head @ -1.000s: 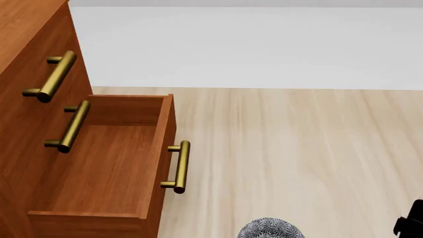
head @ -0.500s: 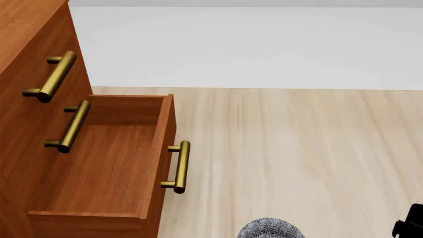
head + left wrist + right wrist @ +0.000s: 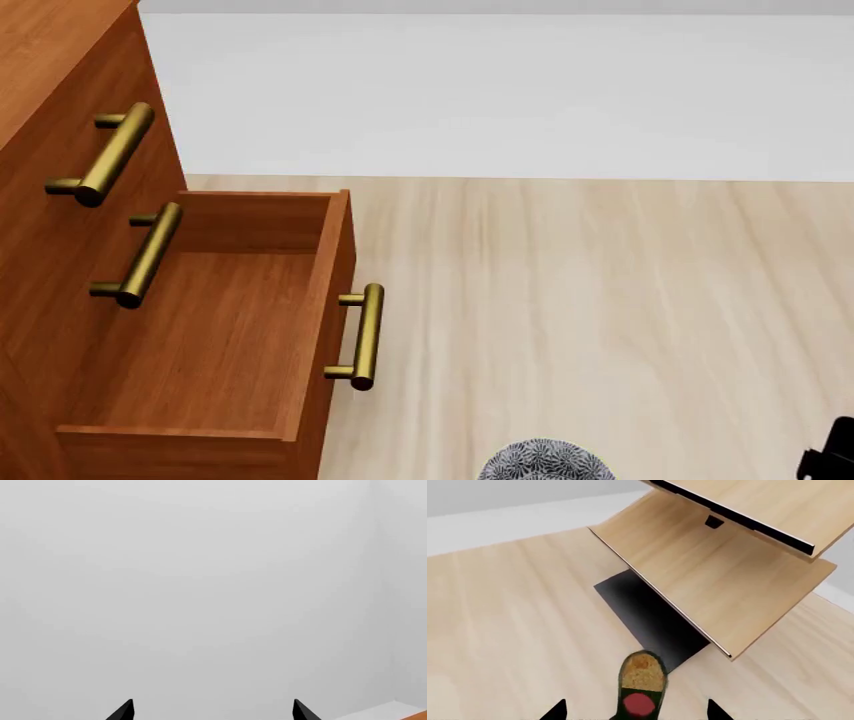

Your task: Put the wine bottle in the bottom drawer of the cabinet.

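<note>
My right end effector [image 3: 635, 711] shows two spread tips flanking the dark green glass wine bottle [image 3: 640, 695], cork end up; whether it grips, I cannot tell. My left end effector [image 3: 212, 711] gapes, holding nothing. The reddish-brown wooden bottom drawer [image 3: 200, 340] stands pulled out of the three-drawer cabinet [image 3: 60, 90], far left.
</note>
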